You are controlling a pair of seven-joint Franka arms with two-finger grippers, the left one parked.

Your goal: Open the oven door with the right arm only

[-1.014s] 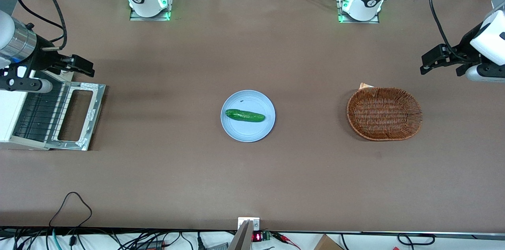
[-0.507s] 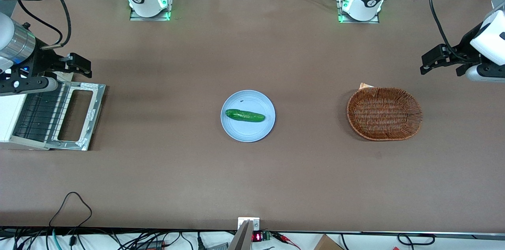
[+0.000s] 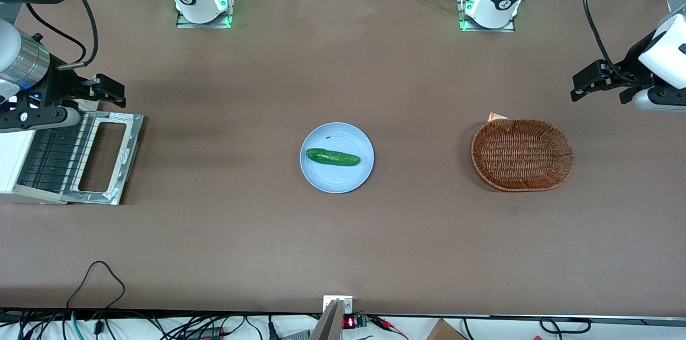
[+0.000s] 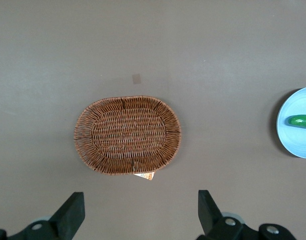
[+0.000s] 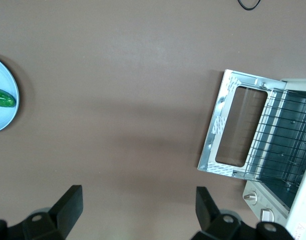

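Silver-grey metal oven door (image 3: pixel 104 157) w/ dark glass window is lying flat on the brown surface (image 3: pixel 343 233), fully dropped, hinge edge against the off-white boxy toaster oven (image 3: pixel 13 157) at the working arm's end. Wire rack (image 3: pixel 51 155) is showing in the open mouth. Judging by that, task looks basically done.

Right arm's black two-finger gripper (image 3: pixel 110 91) is hanging just beside the door's free edge, a bit farther from the front cam than the door, above the surface, not touching anything. Fingers are spread wide, nothing between them; wrist view is showing the two fingertips (image 5: pixel 70 202) well apart w/ bare surface between.

Key relation: door is sitting nearer the front cam than the gripper, its long axis running toward/away from front cam, parallel to the oven front. Working arm (image 3: pixel 24 64) is the only one near it. IMO any next move is just a retreat up and away; no need to cross the door.

Hidden/unclear:
- oven body is cut off at frame edge in both views, top sticker not visible
- bar handle: can't make it out separately from the frame
- arm + wrist are overlapping the oven's corner farthest from the front cam.
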